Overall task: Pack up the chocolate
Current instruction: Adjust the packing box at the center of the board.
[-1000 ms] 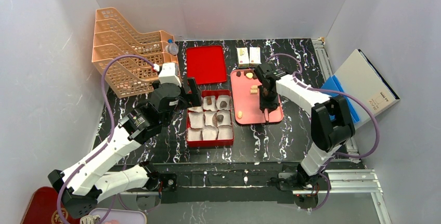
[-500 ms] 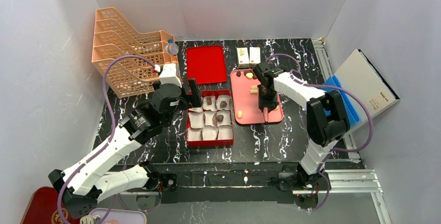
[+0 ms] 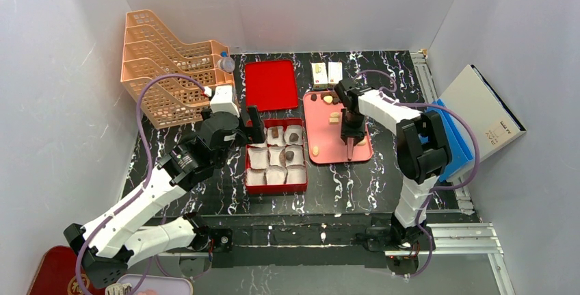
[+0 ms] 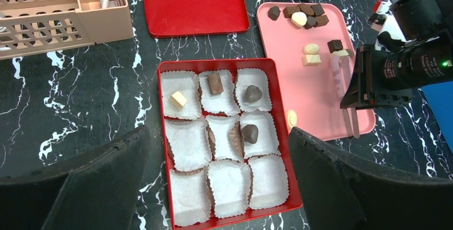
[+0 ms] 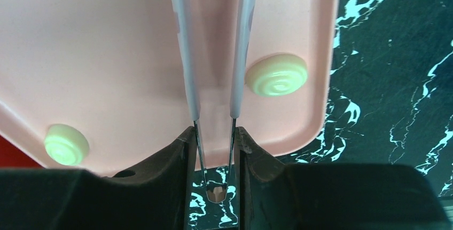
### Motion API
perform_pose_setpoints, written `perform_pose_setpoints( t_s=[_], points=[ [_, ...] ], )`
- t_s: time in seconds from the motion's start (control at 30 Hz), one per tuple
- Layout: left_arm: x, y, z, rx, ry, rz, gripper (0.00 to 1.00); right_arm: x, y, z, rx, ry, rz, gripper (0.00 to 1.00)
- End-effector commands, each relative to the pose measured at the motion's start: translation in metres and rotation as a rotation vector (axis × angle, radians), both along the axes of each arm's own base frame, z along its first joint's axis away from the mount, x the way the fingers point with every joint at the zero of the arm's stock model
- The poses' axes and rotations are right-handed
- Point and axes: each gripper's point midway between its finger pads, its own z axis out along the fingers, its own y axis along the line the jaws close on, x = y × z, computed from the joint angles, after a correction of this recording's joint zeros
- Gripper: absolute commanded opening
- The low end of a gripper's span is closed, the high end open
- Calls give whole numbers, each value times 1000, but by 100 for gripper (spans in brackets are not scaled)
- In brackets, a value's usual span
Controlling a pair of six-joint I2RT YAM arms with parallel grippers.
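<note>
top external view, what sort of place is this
Most likely a robot lab test cell: plain white walls box in a black marbled table, robot arms are bolted at its near edge, and a red box and pink tray of chocolate are staged.

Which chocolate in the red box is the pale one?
The small cube in the far-left corner of the red box, seen from the left wrist. It is pale yellow; the other pieces in the box are all brown.

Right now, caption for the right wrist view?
Right gripper holds tweezers over the pink tray, between two pale swirl chocolates.
</note>
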Motion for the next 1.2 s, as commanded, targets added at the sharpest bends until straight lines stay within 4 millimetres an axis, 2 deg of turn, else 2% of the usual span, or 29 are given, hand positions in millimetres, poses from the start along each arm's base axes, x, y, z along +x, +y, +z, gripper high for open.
perform_pose_setpoints(
  t_s=[0.0,0.17,0.5,0.73,0.93,1.17],
  points=[
    [-1,10,3,13,-24,22,98,9,-17,11,-22,-20,-60,38],
    [-2,11,4,16,-28,22,98,11,-27,11,-24,-18,-90,38],
    [-3,11,5,10,-33,21,98,12,-35,17,-29,-29,-112,38],
    [-2,10,7,7,-36,18,98,15,-37,28,-27,-46,-122,37],
    [-1,7,7,-9,-37,12,98,5,-43,37,-36,-54,-135,37],
    [-1,0,7,-26,-28,-9,99,-11,-49,39,-35,-46,-157,37]
  ],
)
